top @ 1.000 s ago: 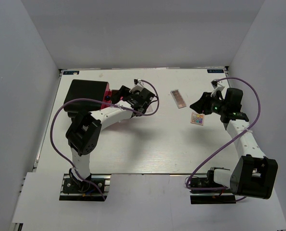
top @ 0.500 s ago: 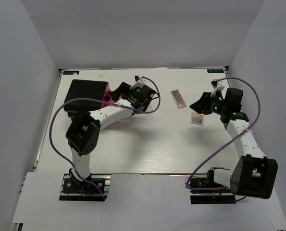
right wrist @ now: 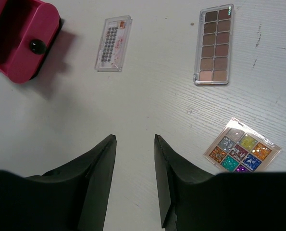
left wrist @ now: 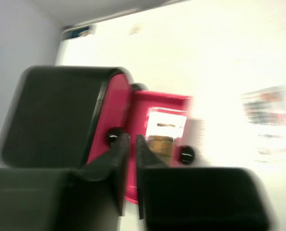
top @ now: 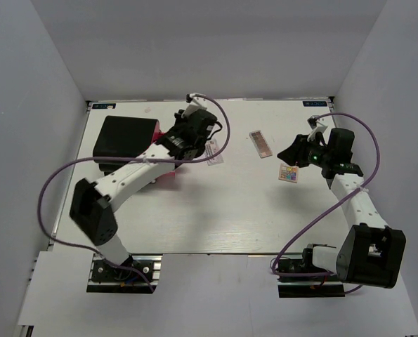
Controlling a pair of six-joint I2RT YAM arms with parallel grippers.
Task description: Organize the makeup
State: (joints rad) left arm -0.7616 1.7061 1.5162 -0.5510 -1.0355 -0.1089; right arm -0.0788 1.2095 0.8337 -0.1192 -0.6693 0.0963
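The big black-and-pink case lies open at the back left, black lid (top: 124,135) (left wrist: 56,113) beside its pink tray (left wrist: 155,103) (right wrist: 22,38). Something brown and gold (left wrist: 164,137) lies blurred inside the tray. My left gripper (top: 179,135) (left wrist: 131,137) hovers over the case's hinge, its jaws nearly together with nothing between them. The white-pink packet (top: 214,152) (right wrist: 114,43) lies just right of the case. A long brown eyeshadow palette (top: 260,143) (right wrist: 214,44) and the small multicoloured palette (top: 289,173) (right wrist: 241,151) lie near my right gripper (top: 294,149) (right wrist: 134,138), which hangs open and empty above bare table.
White walls close in the table on the left, back and right. Purple cables loop off both arms. The left arm's forearm (top: 128,179) stretches across the table in front of the case.
The left arm swung up and back-left over the case and its jaws closed. The white-pink packet now shows on the table where that gripper was. The right arm has hardly moved.
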